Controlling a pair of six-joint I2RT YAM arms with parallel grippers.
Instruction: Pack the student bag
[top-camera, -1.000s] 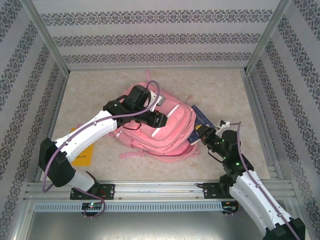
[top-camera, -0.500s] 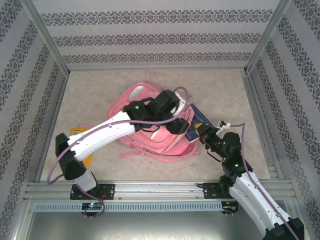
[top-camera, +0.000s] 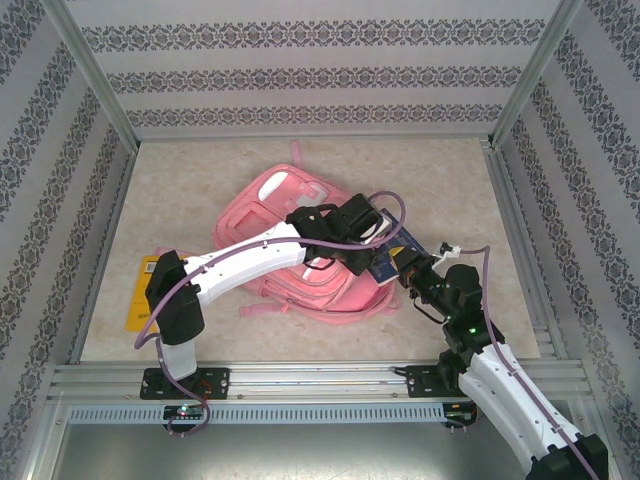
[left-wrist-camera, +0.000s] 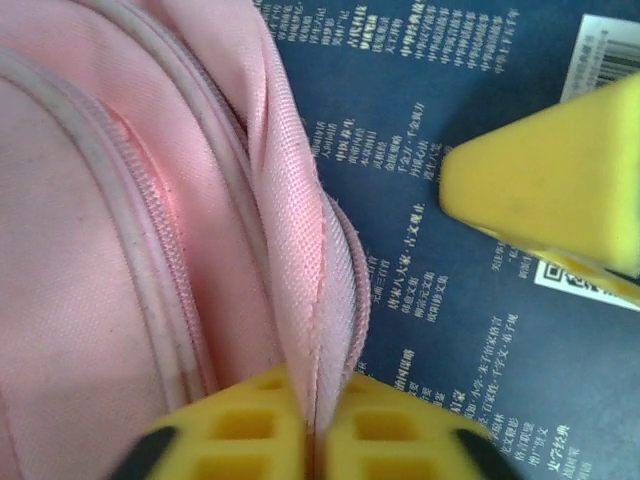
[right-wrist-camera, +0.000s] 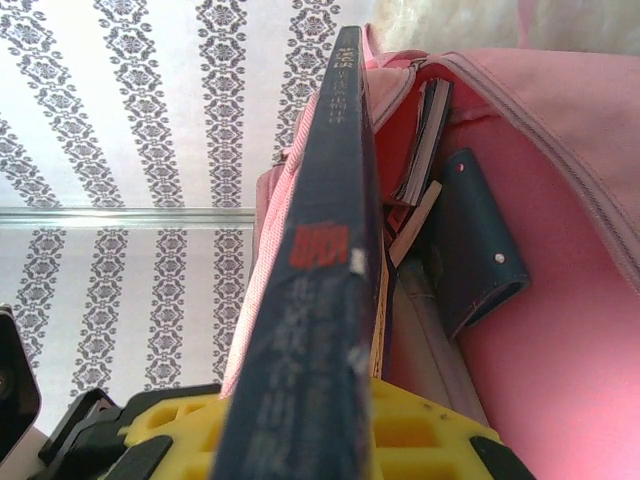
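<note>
The pink student bag (top-camera: 285, 225) lies flat in the middle of the table, its open mouth facing right. My left gripper (top-camera: 362, 262) reaches across it and is shut on the pink fabric rim (left-wrist-camera: 305, 300) of the opening, the fold pinched between the yellow fingers (left-wrist-camera: 250, 430). My right gripper (top-camera: 408, 268) is shut on a dark blue book (top-camera: 392, 245), held on edge at the bag's mouth, spine (right-wrist-camera: 320, 280) toward the right wrist camera. The book's cover (left-wrist-camera: 450, 300) lies just beside the pinched rim. Inside the bag are other books (right-wrist-camera: 430, 140) and a dark blue case (right-wrist-camera: 480, 250).
A flat yellow item (top-camera: 140, 290) lies on the table at the left, beside the left arm's base. Patterned walls and metal posts close in the table on three sides. A metal rail (top-camera: 320, 375) runs along the near edge.
The left arm has swung right across the bag and its gripper has shut on the rim of the opening. The right gripper with the book has barely moved.
</note>
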